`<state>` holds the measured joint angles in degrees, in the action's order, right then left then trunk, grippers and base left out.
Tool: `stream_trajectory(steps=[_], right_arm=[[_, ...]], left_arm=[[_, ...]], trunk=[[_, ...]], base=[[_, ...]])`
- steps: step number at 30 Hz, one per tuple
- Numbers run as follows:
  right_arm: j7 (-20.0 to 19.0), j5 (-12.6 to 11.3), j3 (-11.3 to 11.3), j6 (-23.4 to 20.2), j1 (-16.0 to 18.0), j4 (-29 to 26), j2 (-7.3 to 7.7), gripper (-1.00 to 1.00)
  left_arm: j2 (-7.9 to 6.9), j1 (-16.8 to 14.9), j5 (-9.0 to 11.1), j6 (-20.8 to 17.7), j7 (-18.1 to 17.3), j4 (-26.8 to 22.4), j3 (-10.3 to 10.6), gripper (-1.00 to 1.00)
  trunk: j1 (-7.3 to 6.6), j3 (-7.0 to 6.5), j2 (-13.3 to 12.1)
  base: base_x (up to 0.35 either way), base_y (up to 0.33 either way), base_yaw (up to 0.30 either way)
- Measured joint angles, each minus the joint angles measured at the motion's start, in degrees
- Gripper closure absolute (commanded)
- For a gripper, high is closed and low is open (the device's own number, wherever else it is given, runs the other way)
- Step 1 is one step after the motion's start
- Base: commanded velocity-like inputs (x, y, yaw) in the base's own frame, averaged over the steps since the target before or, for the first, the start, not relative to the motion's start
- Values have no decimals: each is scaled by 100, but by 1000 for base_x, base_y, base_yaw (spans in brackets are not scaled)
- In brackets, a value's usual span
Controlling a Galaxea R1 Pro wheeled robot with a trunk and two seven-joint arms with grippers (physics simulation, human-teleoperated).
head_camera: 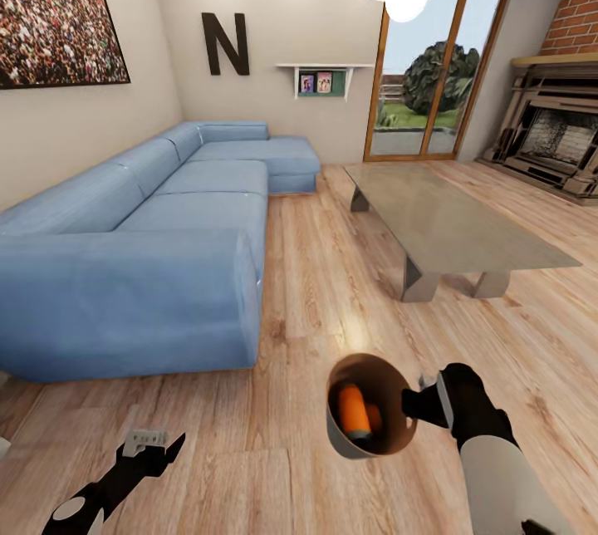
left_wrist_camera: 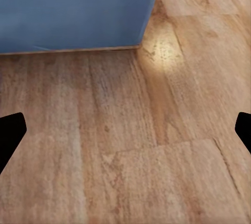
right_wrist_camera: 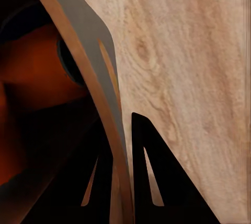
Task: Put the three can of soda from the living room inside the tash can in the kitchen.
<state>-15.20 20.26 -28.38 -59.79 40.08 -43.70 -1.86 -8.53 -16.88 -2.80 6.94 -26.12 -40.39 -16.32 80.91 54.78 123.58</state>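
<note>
I am in the living room. My right gripper is shut on the rim of the tash can, holding it tilted above the wood floor with its brown inside facing the head camera. A bright orange can of soda lies inside, with a second orange one behind it. The dark blue can is hidden. In the right wrist view the gripper clamps the bin wall between its fingers, and an orange can shows inside. My left gripper hangs open and empty over the floor. The kitchen is out of view.
The long blue corner sofa fills the left, and its corner lies just ahead of my left gripper. The glass low table stands ahead on the right. The brick fireplace is at far right. Bare floor runs between sofa and table.
</note>
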Motion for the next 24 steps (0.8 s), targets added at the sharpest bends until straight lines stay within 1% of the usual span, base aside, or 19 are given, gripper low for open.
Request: stream_trajectory(steps=[6, 7, 8, 9, 10, 12, 13, 14, 15, 17, 20, 21, 23, 24], right_arm=[[-23, -57, -42, -5, 9, 50, 78, 100], [-43, -71, -48, -6, 24, 70, 119, 100], [-43, -32, -48, -2, 25, 71, 121, 100], [-153, -28, -49, -2, 47, 152, 205, 100], [-213, -1, -49, 3, 56, 188, 243, 100], [-403, -40, -47, 0, 92, 374, 402, 100], [-455, -30, -41, 1, 132, 497, 465, 100], [-473, 2, -36, 4, 150, 558, 490, 100], [-523, 14, -5, 3, 216, 756, 562, 100], [-525, 58, 6, 11, 231, 803, 588, 100], [-538, 19, 22, 3, 242, 889, 644, 100], [-539, -13, 25, -2, 246, 942, 675, 100], [-533, 28, 29, 4, 249, 986, 712, 100], [-536, 7, 35, -1, 250, 1043, 761, 100]], left_arm=[[0, 0, -1, 0, 1, 1, 3, -100], [0, 0, -1, 0, 0, 2, 4, -100], [0, 0, -1, 0, 0, 2, 4, -100], [0, -1, -1, 0, -2, 3, 3, -100], [0, -1, -1, 0, -3, 3, 2, -100], [0, 0, 2, 0, -3, -1, 2, -100], [0, -1, 4, 0, -3, -2, 3, -100], [0, -1, 5, 0, -4, -2, 4, -100], [0, 0, 7, 0, -4, -4, 5, -100], [0, -2, 7, 0, -5, -4, 4, -100], [0, -1, 7, 0, -5, -4, 1, -100], [0, 0, 7, 0, -6, -4, 2, -100], [0, 0, 7, 0, -6, -4, 2, -100], [0, 0, 8, 0, -6, -5, 4, -100]], trunk=[[0, 0, 0], [0, 0, 0], [0, 0, 0], [0, 0, 0], [0, 0, 0], [0, 0, 0], [0, 0, 0], [0, 0, 0], [0, 0, 0], [0, 0, 0], [0, 0, 0], [0, 0, 0], [0, 0, 0], [0, 0, 0]], base=[[0, 0, 0], [0, 0, 0], [0, 0, 0], [0, 0, 0], [0, 0, 0], [0, 0, 0], [0, 0, 0], [0, 0, 0], [0, 0, 0], [0, 0, 0], [0, 0, 0], [0, 0, 0], [0, 0, 0], [0, 0, 0]])
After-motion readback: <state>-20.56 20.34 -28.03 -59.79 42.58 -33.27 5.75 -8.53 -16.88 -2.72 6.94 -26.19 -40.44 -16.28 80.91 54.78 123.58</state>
